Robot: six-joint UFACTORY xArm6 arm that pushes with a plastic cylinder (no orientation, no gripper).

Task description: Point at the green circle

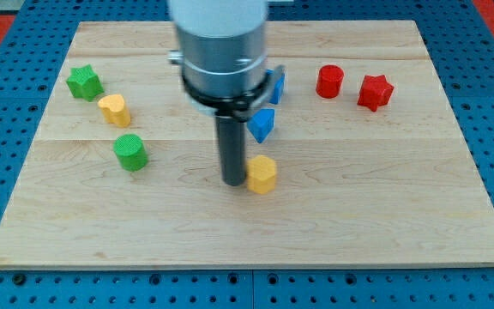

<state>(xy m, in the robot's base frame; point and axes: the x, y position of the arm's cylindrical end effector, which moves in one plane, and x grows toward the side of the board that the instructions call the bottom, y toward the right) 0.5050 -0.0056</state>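
One approach remains: my tip, touching the yellow block, should slide left to the green circle; no claw exists to judge.

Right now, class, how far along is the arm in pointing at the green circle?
Done: nothing visible yet. In hand: my tip rests beside the yellow block, touching or nearly so, at the board's middle. Left: travel toward the view's left to the green circle, which sits apart, below the yellow heart.
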